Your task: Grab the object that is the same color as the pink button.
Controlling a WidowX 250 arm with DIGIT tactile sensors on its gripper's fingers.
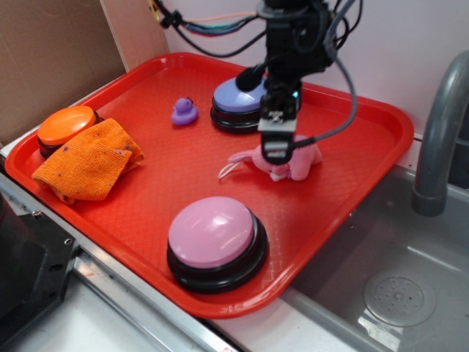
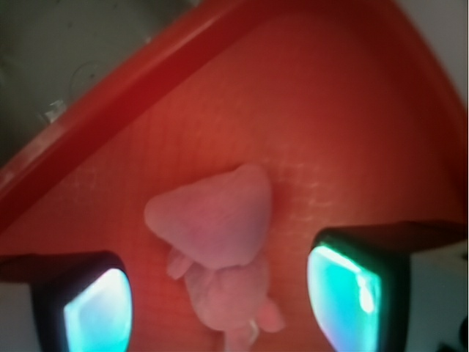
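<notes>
The claw (image 2: 220,293) is spread wide, a finger on either side of the pink plush toy (image 2: 220,235) lying mid-frame on the red tray (image 2: 110,95); the toy's middle is hidden in the exterior view.

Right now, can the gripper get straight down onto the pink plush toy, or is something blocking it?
Probably yes. The gripper is open with the pink plush toy lying between its fingers on the red tray. Nothing else shows near it in the wrist view, and the blue-purple button sits behind, apart from the toy.

Arm vertical, gripper (image 2: 220,293) pointing down, jaws apart w/ nothing clamped.
</notes>
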